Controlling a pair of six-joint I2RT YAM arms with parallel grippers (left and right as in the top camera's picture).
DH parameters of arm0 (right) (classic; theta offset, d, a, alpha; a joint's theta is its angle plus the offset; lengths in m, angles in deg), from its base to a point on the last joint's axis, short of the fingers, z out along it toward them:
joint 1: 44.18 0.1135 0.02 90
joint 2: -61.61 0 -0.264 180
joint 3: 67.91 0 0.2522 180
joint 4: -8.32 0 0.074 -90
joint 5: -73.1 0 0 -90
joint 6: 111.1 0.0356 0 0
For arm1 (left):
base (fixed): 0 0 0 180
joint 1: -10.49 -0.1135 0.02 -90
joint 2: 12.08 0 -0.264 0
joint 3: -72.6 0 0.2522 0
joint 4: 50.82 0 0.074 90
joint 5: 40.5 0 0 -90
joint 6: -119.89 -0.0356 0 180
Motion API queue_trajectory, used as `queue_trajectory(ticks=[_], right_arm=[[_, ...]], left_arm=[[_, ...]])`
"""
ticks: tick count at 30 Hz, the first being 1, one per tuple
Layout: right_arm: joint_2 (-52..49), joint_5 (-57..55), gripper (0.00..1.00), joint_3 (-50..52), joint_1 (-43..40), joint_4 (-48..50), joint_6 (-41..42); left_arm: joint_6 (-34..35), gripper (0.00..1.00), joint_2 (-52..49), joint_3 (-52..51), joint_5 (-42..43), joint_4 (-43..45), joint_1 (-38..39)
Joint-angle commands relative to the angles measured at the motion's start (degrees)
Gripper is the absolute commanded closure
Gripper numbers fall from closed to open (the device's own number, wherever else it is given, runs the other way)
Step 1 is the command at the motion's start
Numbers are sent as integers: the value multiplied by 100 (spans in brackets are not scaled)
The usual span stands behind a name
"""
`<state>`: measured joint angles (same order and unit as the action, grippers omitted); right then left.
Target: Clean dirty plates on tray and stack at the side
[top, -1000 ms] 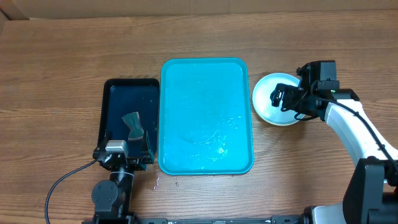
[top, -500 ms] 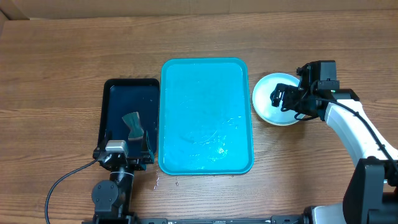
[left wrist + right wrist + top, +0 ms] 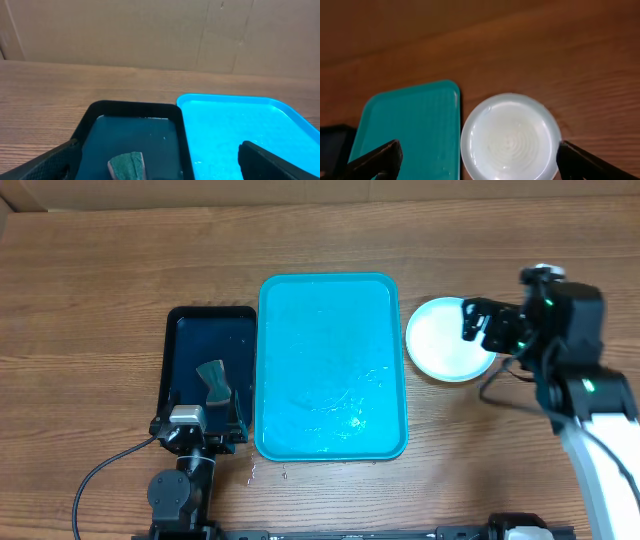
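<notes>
A: From overhead, where is the plate?

B: The plate (image 3: 440, 340) lies on the desk (image 3: 120, 280), just beside the right edge of the tray (image 3: 332, 365). Its rim and its centre are whitish.

A: And the tools?

B: The right tool (image 3: 480, 326) hangs above the right part of the plate, with jaws spread wide and nothing in them. The left tool (image 3: 200, 420) is at the near end of the black tray (image 3: 207, 330), which stands just beside the left edge of the tray. A sponge (image 3: 213, 380) lies in the black tray.

A: What does the left wrist view show?

B: The fingers (image 3: 50, 160) are far apart, released. The sponge (image 3: 127, 165) lies between them in the black tray (image 3: 135, 107). The tray (image 3: 235, 125) is to the right.

A: And the right wrist view?

B: The fingers (image 3: 375, 160) are also spread, and they grasp nothing. The plate (image 3: 509, 137) lies below, apart from them. The tray (image 3: 405, 130) is just beside it, on the left.
</notes>
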<state>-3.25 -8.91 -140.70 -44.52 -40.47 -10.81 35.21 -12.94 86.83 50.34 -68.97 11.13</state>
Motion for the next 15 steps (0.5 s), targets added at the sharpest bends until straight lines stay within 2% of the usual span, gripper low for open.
queue_trajectory(ticks=[1,5,15], right_arm=[[863,-424,0,-17,-4,17,-52],[1600,-522,0,-17,-4,-437,-83],[3259,-525,0,-17,-13,81,-179]], left_arm=[[-153,0,61,-20,17,-7,-39],[-153,0,61,-20,17,-7,-39],[-151,0,61,-20,17,-7,-39]])
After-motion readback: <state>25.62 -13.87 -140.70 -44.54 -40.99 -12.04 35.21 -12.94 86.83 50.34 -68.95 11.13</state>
